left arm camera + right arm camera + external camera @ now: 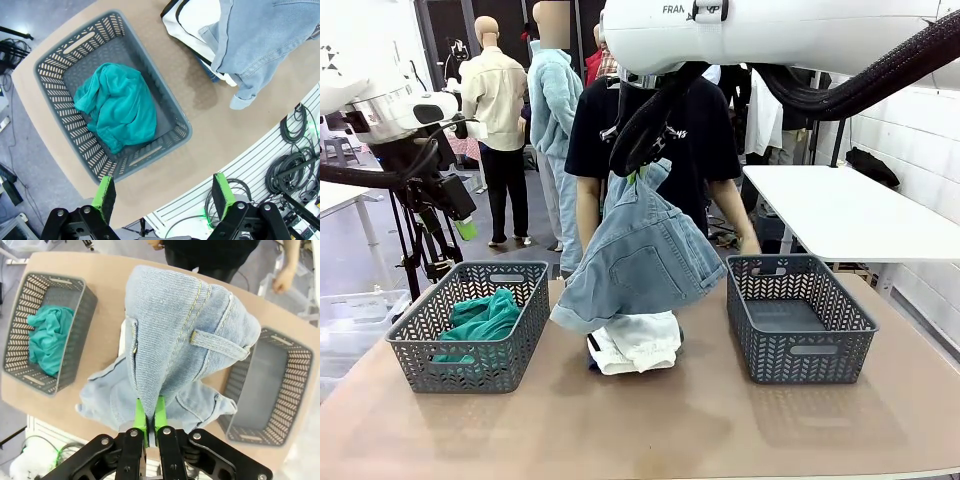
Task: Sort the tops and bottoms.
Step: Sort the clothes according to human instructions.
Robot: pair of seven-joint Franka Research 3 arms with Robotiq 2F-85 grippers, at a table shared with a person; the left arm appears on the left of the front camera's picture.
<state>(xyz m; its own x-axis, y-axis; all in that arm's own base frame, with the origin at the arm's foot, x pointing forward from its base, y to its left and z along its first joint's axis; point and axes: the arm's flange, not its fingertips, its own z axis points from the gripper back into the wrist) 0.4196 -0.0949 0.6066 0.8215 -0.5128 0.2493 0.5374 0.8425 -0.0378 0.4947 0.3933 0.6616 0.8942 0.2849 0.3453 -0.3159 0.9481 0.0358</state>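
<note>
The right gripper (150,416) is pinched fully together on a fold of the pale denim shorts (642,255); its green pads (141,413) clamp the cloth beside a yellow-stitched seam, and the rest of the garment drapes away from them. The front view adds the height; there the shorts hang in the air from that gripper over the middle of the table (670,430), with their lower hem just above a white garment with black edging (638,342) heaped on the tabletop; whether hem and heap touch I cannot tell.

The left gripper (162,195) has its jaws spread wide, holding nothing and touching nothing; it hangs over the table's edge beside the left basket (60,65), and the teal top (117,107) lies crumpled inside that basket.

The left wrist view also picks out a sliver of darker denim (207,70) tucked under the white garment; the right wrist view takes in both baskets at once, the right basket (295,385) on the far side of the shorts from the teal top, and the person's hand (282,280) beyond the table's far edge.
</note>
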